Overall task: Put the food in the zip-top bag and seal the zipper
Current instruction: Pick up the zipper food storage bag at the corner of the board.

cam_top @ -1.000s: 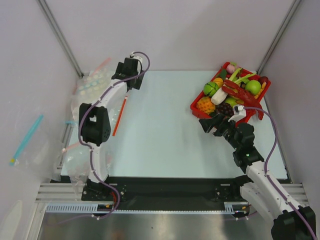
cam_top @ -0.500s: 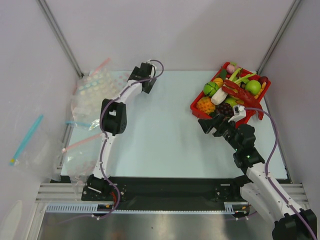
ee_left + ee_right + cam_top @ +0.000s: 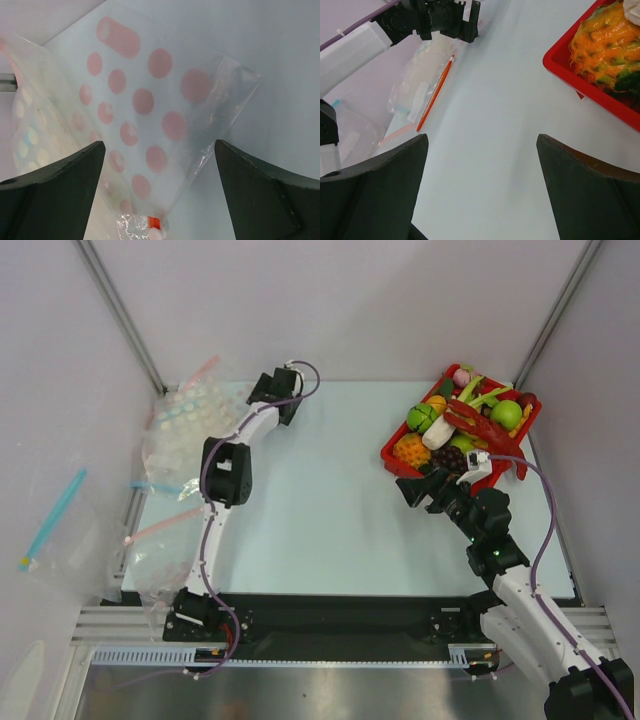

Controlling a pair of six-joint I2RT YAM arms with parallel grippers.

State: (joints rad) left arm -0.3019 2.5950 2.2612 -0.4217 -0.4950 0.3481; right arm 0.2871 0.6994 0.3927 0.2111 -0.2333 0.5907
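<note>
Red tray cut by right edge; dotted bag cut at bottom.

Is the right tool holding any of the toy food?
No, the right tool is open and empty, beside the red tray.

We record the worktop as pale blue-white. Tray: bright red.

In it we note a red crayfish, a dark purple grape bunch, a green apple and a pineapple in orange-yellow with green flecks.

Dotted bag: clear film with rows of salmon-pink dots, and pale blue and cream dots toward its left side.

Plain bag: clear with a whitish sheen, zipper orange-red.

Another bag: clear, with a turquoise strip.

Left tool and right tool: matte black.

Left arm and right arm: white links, black joints, and we see a purple cable.
</note>
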